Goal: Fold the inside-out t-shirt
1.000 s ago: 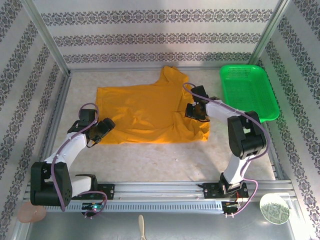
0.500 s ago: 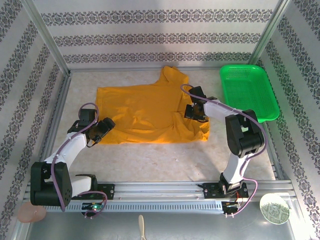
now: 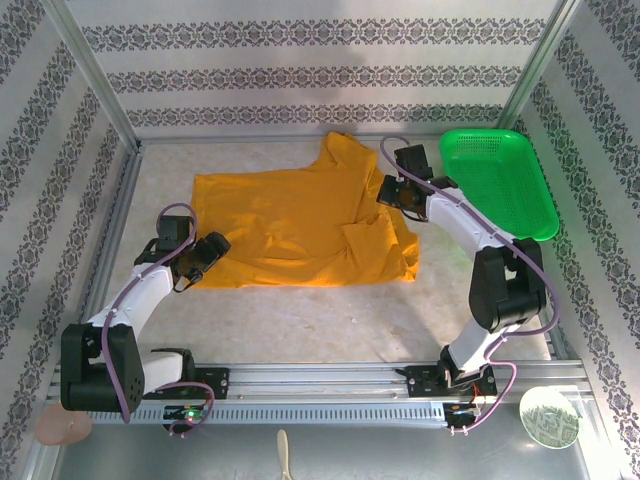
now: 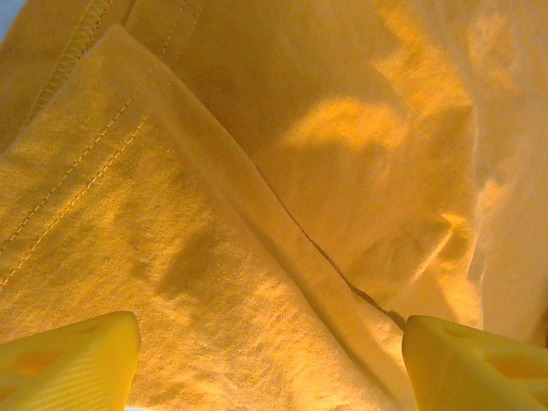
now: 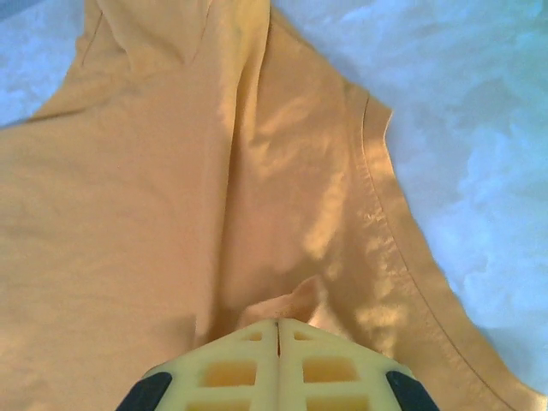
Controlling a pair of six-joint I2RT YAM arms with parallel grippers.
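The inside-out t-shirt [image 3: 280, 220] lies spread on the table, plain mustard-orange, with one sleeve pointing toward the back wall. My left gripper [image 3: 212, 248] hovers over its near left hem and stands open. In the left wrist view both yellow fingertips [image 4: 68, 360] flank stitched hem folds of the shirt [image 4: 257, 171]. My right gripper [image 3: 385, 192] sits at the shirt's right side, shut on a small pucker of the fabric [image 5: 295, 300]. From the closed jaws [image 5: 278, 325] the cloth [image 5: 128, 214] drapes away.
A green plastic basket [image 3: 500, 180] stands at the back right, close beside the right arm. Bare table [image 3: 330, 320] stretches in front of the shirt. Patterned walls and metal posts enclose the sides and back. A pale disc [image 3: 548, 415] lies beyond the near rail.
My right gripper has closed on the shirt fabric and moved toward the back wall, pulling the cloth with it. The left arm has stayed still.
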